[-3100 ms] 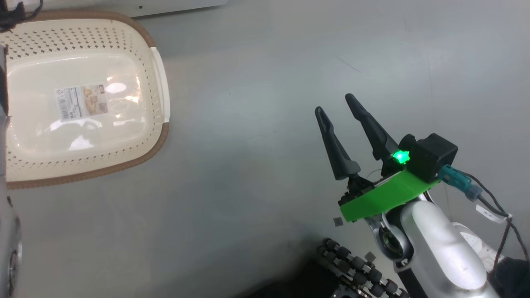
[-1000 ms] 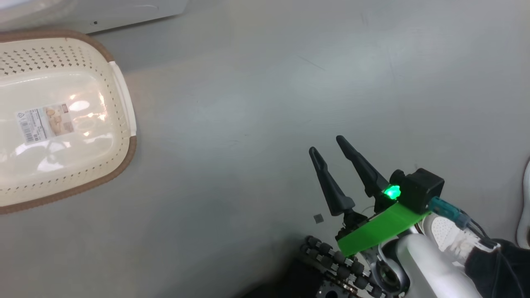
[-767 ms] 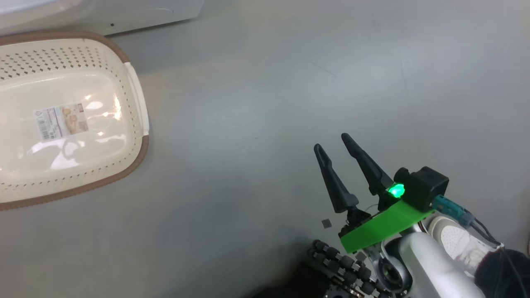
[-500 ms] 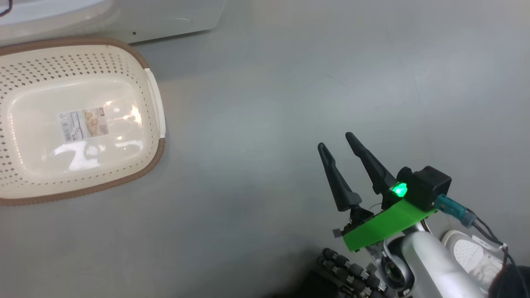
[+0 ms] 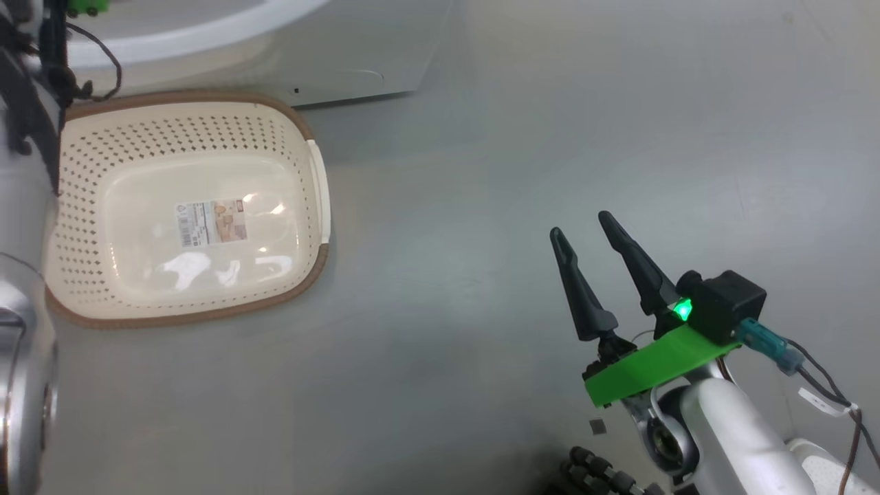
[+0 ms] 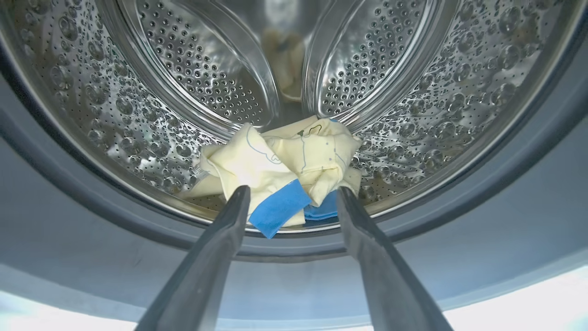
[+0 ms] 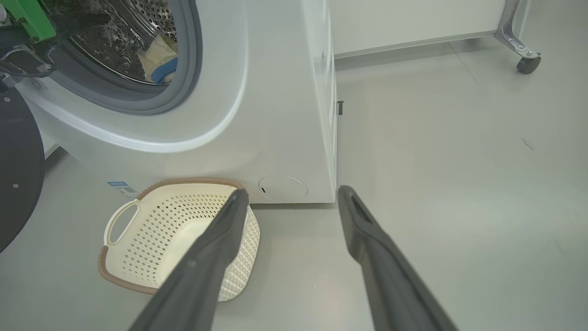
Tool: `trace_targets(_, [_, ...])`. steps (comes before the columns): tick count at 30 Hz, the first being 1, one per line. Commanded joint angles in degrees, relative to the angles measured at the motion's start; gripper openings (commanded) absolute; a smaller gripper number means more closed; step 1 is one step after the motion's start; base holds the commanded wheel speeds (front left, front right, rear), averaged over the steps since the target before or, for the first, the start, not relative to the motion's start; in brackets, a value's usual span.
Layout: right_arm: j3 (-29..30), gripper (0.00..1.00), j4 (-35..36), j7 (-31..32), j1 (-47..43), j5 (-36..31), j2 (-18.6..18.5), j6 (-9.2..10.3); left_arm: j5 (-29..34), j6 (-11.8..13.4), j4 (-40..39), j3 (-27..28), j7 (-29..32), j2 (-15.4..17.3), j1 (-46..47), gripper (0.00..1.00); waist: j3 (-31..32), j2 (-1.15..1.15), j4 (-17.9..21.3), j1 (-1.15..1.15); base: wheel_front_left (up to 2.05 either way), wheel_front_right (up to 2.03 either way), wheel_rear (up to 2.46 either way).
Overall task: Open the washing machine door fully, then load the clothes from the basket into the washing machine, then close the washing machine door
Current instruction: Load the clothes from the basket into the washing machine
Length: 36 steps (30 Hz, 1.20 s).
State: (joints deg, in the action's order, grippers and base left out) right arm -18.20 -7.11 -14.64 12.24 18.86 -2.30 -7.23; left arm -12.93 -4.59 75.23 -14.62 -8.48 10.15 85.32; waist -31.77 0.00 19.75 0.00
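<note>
Clothes (image 6: 280, 156) are lying in a crumpled cream heap with a blue patch at the front of the steel drum (image 6: 183, 87), inside the washing machine (image 7: 280, 115). Nothing is gripping them: the left pincer (image 6: 293, 189) is standing spread wide at the drum mouth, its fingers (image 6: 216, 257) framing the heap without pinching it. The basket (image 5: 206, 130) is sitting bare on the floor (image 5: 515, 151) just in front of the machine, with only its label sticker (image 5: 211, 222) showing inside. So the loading is looking finished, and closing up is what is waiting. The washing machine door (image 7: 18, 170) is, by my reading, the dark round panel at the edge of the right wrist view, standing swung open. The right pincer (image 5: 580, 223) is hovering open over bare floor, well apart from the basket, holding nothing. Against the head pictures of the last seconds, the whole view is shifting. The basket is now showing nearer the middle and the machine's white front is coming in along the top, which is the camera turning, not the basket sliding. The basket is showing just as empty as then, and the right pincer is keeping the same open pose.
</note>
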Motion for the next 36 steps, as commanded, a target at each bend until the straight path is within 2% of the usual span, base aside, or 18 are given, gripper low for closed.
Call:
trace_targets(1, [-0.54, 1.0, 1.22, -0.36, 0.07, -0.49, -0.57, -0.25, -0.39, -0.33, -1.61, 0.57, -0.75, 1.39, 0.9, 1.0, 1.05, 0.0, -1.1, 0.0, 0.0, 0.0, 0.0])
trace_targets(10, [1.08, 1.0, 0.87, -0.36, -0.09, -1.97, -0.57, -0.25, -3.61, -2.34, -3.21, 0.96, -4.82, -1.72, -4.08, 1.0, 3.47, 0.0, -4.22, 0.0, 0.0, 0.0, 0.0])
trace_targets(18, [2.63, 1.0, 0.62, -0.36, -0.13, -3.25, -0.57, -0.25, -4.93, -2.81, -8.63, -0.05, -6.43, -2.5, -12.69, 1.0, 5.9, 0.0, -6.66, 0.0, 0.0, 0.0, 0.0])
trace_targets(23, [3.99, 1.0, 0.73, -0.36, -0.38, -4.03, -0.57, -0.25, -6.14, -2.72, -15.61, 1.64, -6.49, -2.58, -19.58, 1.0, 7.37, 0.0, -8.22, 0.0, 0.0, 0.0, 0.0])
trace_targets(28, [4.9, 1.0, 0.53, -0.36, -1.62, -4.73, -0.57, -0.25, -7.28, -2.34, -25.31, 4.84, -6.51, -3.36, -30.58, 1.0, 10.23, 0.0, -9.94, 0.0, 0.0, 0.0, 0.0])
trace_targets(36, [5.7, 1.0, 0.29, -0.36, -3.73, -5.15, -0.58, -0.25, -4.01, -1.79, -43.36, 8.66, -6.51, -3.8, -50.97, 1.0, 14.8, 0.0, -10.56, 0.0, 0.0, 0.0, 0.0])
